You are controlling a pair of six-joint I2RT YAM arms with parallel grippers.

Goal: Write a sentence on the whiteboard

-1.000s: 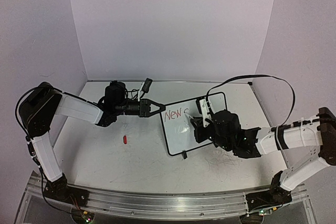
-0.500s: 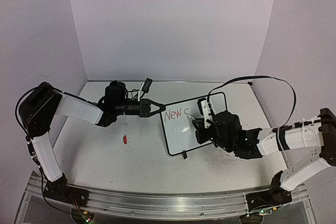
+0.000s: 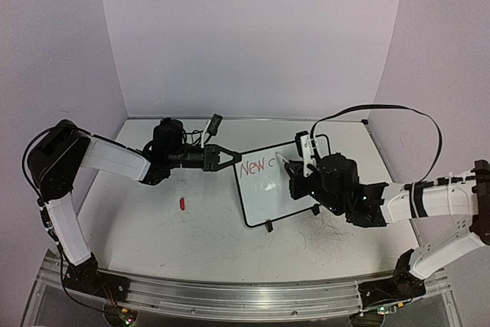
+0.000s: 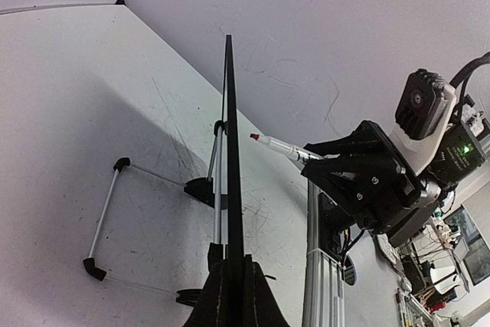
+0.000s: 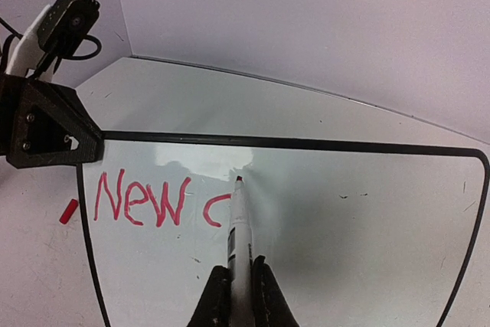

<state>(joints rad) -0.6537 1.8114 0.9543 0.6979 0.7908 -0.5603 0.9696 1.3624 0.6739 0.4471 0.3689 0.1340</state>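
Red against the scuffed table, a small piece, likely the marker's cap, lies near the left arm, well apart from the work and in nobody's way. Right of it we see the left gripper pressed together on the left edge of the whiteboard; we judge it braces the board against sliding under the pen. The board stands mid-table, propped on its feet, bearing "New c" in red. Further right, the marker points at the surface beside the "c", its tip seemingly just off it. The right gripper pinches the marker from the near right, leaving the letters uncovered. Nothing blocks the bare board beyond.
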